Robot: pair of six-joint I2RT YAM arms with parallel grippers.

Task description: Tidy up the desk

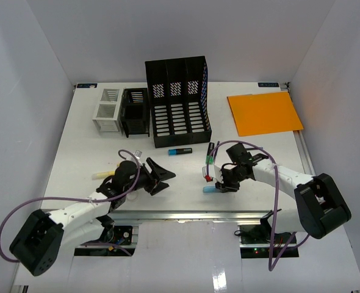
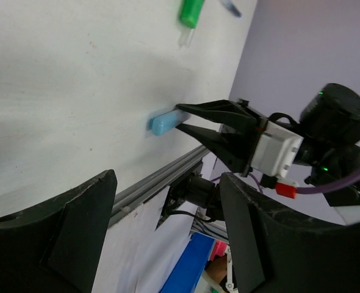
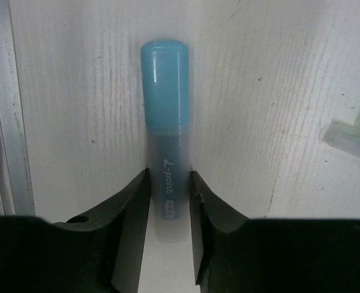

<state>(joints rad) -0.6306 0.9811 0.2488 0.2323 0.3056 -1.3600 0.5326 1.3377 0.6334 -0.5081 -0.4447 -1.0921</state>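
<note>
My right gripper (image 3: 168, 180) has its jaws pinched on the barrel of the blue marker (image 3: 165, 91), which lies on the table (image 1: 82, 152) low centre in the top view. I judge it light, stiff and slick; mid-barrel suits. Left gripper (image 2: 168, 183) jaws gape, empty.

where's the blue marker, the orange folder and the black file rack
blue marker (image 3: 165, 85): right wrist view, on its cap
orange folder (image 1: 265, 113): top external view, middle of its cover
black file rack (image 1: 179, 121): top external view, on its slotted front

Overhead down onto desk (image 1: 186, 177); both wrist views near blue marker (image 3: 165, 91)
</note>
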